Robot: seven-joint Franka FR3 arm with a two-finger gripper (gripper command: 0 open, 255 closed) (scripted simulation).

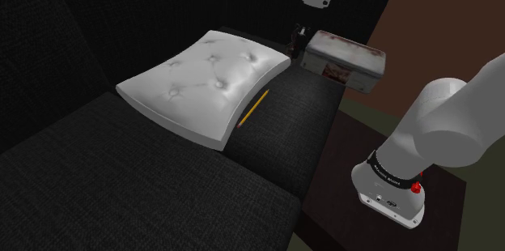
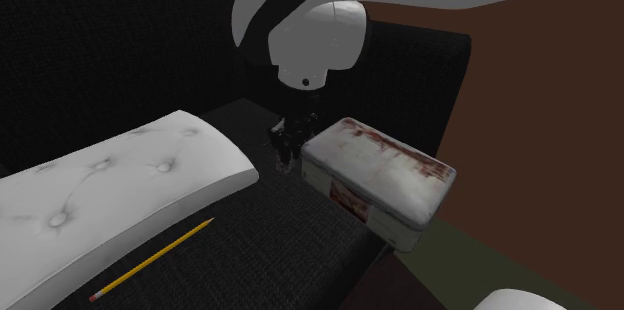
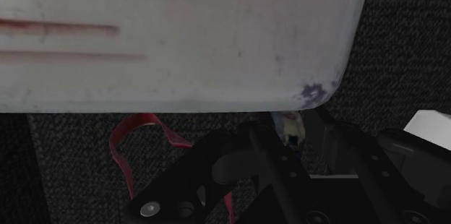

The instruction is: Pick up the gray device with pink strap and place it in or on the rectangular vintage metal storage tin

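Observation:
The rectangular tin (image 1: pixel 340 59) is whitish with red stains and lies on the black sofa seat by the armrest. In the second exterior view, my gripper (image 2: pixel 286 148) hangs low beside the tin (image 2: pixel 380 178), on its side toward the cushion. The wrist view has the tin's lid (image 3: pixel 181 35) just beyond the fingers. A small gray device (image 3: pixel 290 123) sits clasped between the two black fingers of my gripper (image 3: pixel 289 134). Its pink-red strap (image 3: pixel 124 150) loops out to one side over the seat fabric. Most of the device is hidden by the fingers.
A white tufted cushion (image 1: pixel 206 79) lies on the seat at the shoulder view's left of the tin. A yellow pencil (image 1: pixel 252 108) rests along its edge. The sofa back (image 1: pixel 162 6) and armrest (image 2: pixel 420 58) rise behind. The robot's base (image 1: pixel 405 185) stands on a dark stand.

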